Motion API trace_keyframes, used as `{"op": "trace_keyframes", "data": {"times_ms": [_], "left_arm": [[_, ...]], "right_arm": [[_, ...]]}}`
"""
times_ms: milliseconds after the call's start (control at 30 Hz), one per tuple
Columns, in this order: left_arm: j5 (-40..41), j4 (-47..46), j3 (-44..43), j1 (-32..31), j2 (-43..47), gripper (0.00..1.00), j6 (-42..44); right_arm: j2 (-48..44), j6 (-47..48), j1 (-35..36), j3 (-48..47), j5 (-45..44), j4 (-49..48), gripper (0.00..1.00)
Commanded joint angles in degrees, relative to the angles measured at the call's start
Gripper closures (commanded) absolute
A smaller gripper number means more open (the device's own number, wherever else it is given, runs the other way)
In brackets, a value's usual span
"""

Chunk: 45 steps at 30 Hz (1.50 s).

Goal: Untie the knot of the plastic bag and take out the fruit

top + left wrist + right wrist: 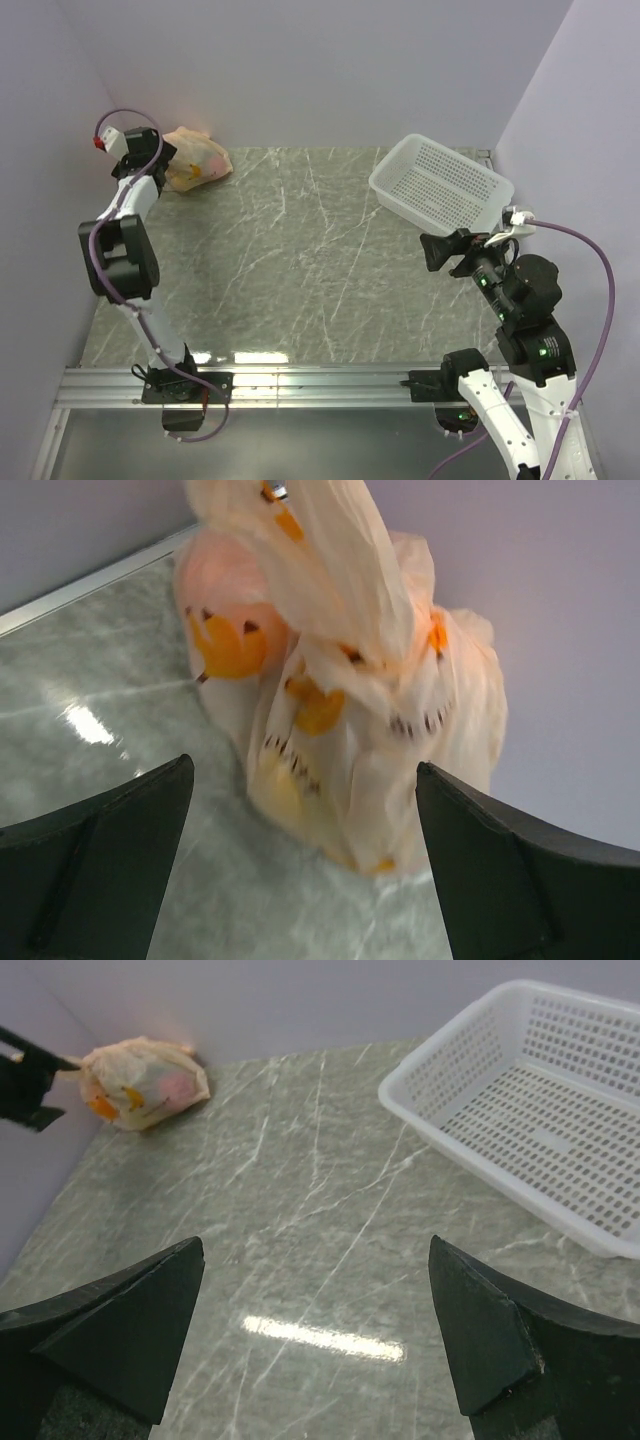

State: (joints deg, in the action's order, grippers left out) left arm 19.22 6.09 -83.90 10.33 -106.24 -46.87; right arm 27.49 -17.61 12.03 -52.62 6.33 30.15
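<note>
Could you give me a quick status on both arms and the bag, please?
Left gripper open, facing plastic bag, no contact. Right gripper open, near white basket. Bag closed, far-left corner. Nothing blocking.

plastic bag [197, 160] against corner walls [300, 60], basket [445, 180] far right, open table [300, 260] between

Fruit indistinct inside plastic bag [340, 700]

The right hand [313, 1260] hung above the table [300, 1200], its dark fingers [120, 1320] spread wide with nothing between them. The white basket [540, 1110] stood on the table. Well to the basket's left, the plastic bag [145, 1083] lay against the wall [300, 1000].
</note>
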Motion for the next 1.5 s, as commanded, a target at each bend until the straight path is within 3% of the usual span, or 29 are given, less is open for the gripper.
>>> {"op": "trace_keyframes", "data": {"times_ms": [0,167,267,333,367,467,500,633,767,1033,1233,1333,1433,1467], "left_arm": [[-2.7,-5.46,-7.32,0.66,-7.37,0.02,-2.7],[-7.34,-10.57,-16.02,0.57,-16.88,0.05,-2.34],[-10.25,-11.36,-20.33,0.66,-22.34,0.19,-2.7],[-13.24,-13.29,-21.04,0.66,-24.45,0.38,-3.05],[-14.29,-14.16,-20.78,0.57,-25.07,0.58,-2.96],[-18.69,-17.95,-19.2,0.57,-24.9,0.98,-1.48],[-22.09,-18.21,-18.94,0.4,-24.46,0.99,-0.95],[-28.27,-20.06,-13.16,-1.44,-20.16,1.0,1.69],[-31.18,-18.84,-4.1,-6.53,-10.17,0.99,4.24],[-25.21,-16.55,23.05,-23.32,10.76,0.99,1.35],[-13.61,-21.9,46.78,-38.7,28.52,1.0,-9.34],[-10.96,-25.15,55.84,-46.43,34.07,0.94,-16.9],[-11.22,-24.91,59.73,-54.52,37.15,0.76,-18.96],[-11.49,-23.16,59.55,-57.06,39.24,0.56,-18.0]], "right_arm": [[-0.33,-0.59,0.36,-0.64,4.56,-0.79,0.0],[-0.41,-0.76,0.45,-0.2,7.64,-1.32,0.0],[-0.06,-0.67,0.36,-0.2,8.53,-0.62,0.0],[0.11,-0.94,0.45,-0.29,8.53,-0.01,0.0],[0.11,-1.03,0.36,-0.2,8.61,0.08,0.0],[0.02,-1.03,0.36,0.06,9.23,0.0,0.0],[-0.06,-1.11,0.36,0.15,9.32,-0.09,0.0],[0.37,-0.85,0.45,0.15,10.37,-0.62,0.0],[4.05,-0.24,0.36,-0.64,12.04,-0.36,0.0],[11.88,-2.08,2.55,0.15,16.79,-5.01,0.0],[18.98,-5.59,15.37,2.61,3.55,-9.67,0.0],[22.86,-8.05,21.53,3.66,-0.6,-11.16,0.0],[28.13,-11.3,27.94,5.33,-5.44,-12.92,0.0],[29.11,-13.22,29.79,5.6,-7.97,-13.1,0.0]]}}
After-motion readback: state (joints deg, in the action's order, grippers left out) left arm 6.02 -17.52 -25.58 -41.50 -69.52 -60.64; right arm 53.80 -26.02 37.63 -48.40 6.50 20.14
